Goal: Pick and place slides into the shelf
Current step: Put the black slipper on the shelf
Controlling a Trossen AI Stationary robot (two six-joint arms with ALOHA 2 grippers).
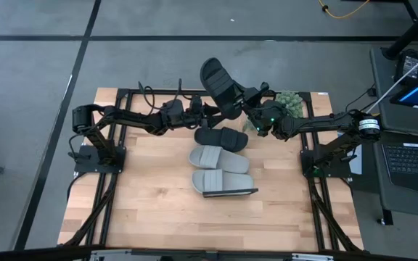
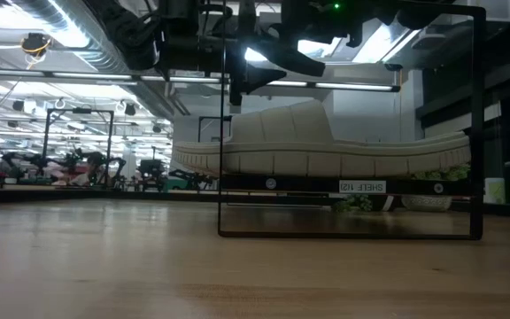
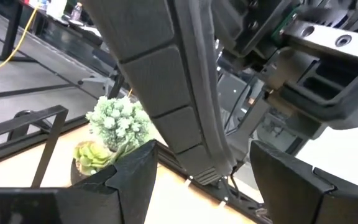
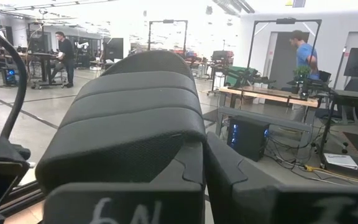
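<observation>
Step in hand: black rubber slide, one broad strap [image 1: 219,85], raised above table at upper centre of high view, passing between arms; right gripper [image 1: 247,109] pinched tight on it; left gripper [image 1: 207,111] spread wide alongside, not gripping.

Advice: close left fingers [image 3: 126,186] fully on sole edge before right lets go; keep slide level; lower toward small shelf, black board on thin black wire frame [image 2: 352,232].

Count: black slides, two, second [image 1: 221,138] flat at frame centre; light grey slides, two [image 1: 219,157] [image 1: 222,182], just below, lower one on shelf; shelf, one; green potted plants [image 1: 287,100], two, upper right of centre.
</observation>
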